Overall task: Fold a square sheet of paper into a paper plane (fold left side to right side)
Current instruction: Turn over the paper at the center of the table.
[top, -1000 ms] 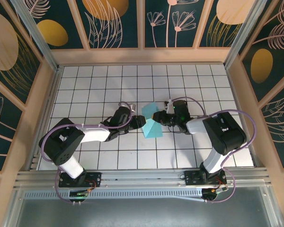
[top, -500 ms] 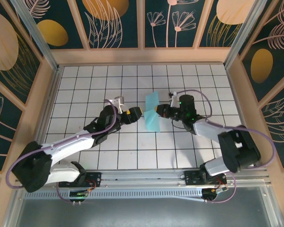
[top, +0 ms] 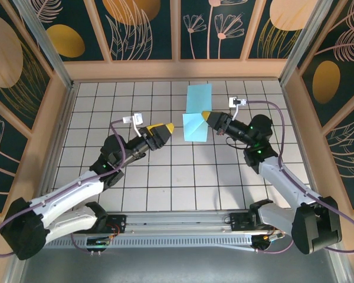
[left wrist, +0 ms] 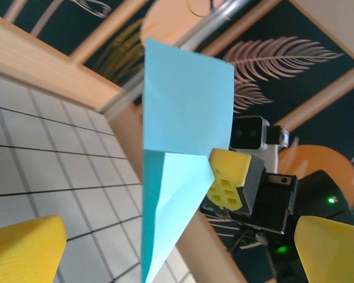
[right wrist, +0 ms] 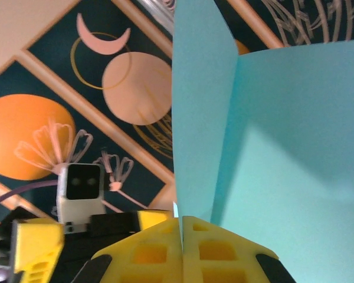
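Top external: white grid table (top: 106,194), floral walls (top: 141,29); right tool (top: 205,115) pinches blue paper (top: 197,100); left tool (top: 167,127) spread.

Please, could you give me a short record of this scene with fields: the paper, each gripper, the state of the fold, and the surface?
sheet of paper: turquoise-blue, creased, its two panels standing at an angle
left gripper: open, apart from the sheet, pointing toward it
right gripper: shut on the sheet near its crease, yellow fingers pinching it
fold: not pressed flat; no plane shape yet
table: white grid tiles
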`<state>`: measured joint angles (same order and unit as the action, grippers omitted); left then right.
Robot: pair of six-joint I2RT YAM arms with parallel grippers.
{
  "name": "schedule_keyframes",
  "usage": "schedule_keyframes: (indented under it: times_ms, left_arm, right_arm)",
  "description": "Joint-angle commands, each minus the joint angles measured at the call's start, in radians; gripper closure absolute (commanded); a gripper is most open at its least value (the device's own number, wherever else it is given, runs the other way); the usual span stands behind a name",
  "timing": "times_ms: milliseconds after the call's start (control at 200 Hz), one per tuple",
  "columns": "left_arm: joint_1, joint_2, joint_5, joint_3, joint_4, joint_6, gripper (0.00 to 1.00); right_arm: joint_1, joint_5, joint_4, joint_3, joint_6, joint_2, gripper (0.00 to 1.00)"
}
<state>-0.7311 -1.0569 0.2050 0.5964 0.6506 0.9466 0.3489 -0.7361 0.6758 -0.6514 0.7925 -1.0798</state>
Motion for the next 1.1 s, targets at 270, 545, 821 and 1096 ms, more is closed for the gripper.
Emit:
schedule_keyframes:
  times_ms: [270,545,821,1096]
  left_arm:
    - [0.002,-0.177,0.217,0.093,0.293,0.122,0.08]
    - [0.002,-0.155,0.170,0.082,0.255,0.118,0.51]
    - [0.002,-0.150,0.131,0.081,0.207,0.105,0.82]
    - [0.002,-0.101,0.056,0.107,-0.015,0.016,1.00]
  right_arm:
    - [0.090,-0.014,0.097,-0.068,0.064,-0.026,1.00]
    - [0.088,0.014,0.062,-0.054,0.045,-0.024,1.00]
    - [0.087,0.015,0.058,-0.041,0.044,-0.022,0.93]
    - [0.053,0.072,-0.141,-0.035,-0.059,0.038,0.68]
